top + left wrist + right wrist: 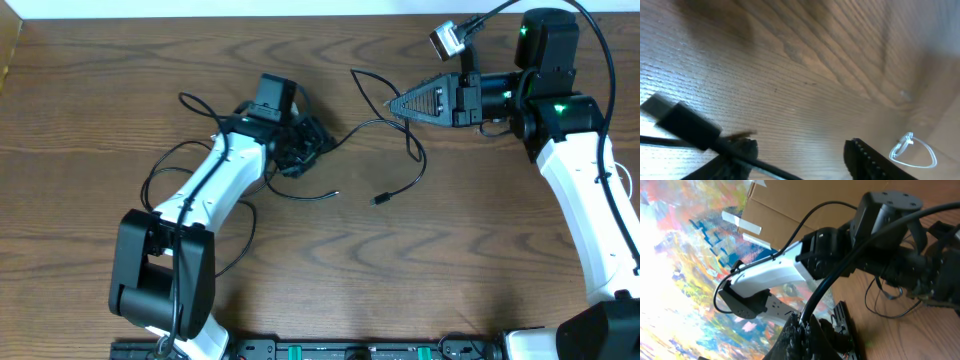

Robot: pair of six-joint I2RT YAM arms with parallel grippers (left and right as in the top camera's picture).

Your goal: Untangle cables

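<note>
Black cables (380, 200) knot under the left gripper (300, 150) at 12 o'clock from table (480, 260) centre, its jaws apart around a strand. The right gripper (395, 103), at 1 o'clock, is clenched on one cable (839, 266) — the separating step. Next: draw it toward 4 o'clock — bare wood there, the far edge close.

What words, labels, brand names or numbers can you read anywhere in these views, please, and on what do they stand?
None can be read: the black plug and the cardboard box show no legible print, and nothing else in any view carries lettering.
</note>
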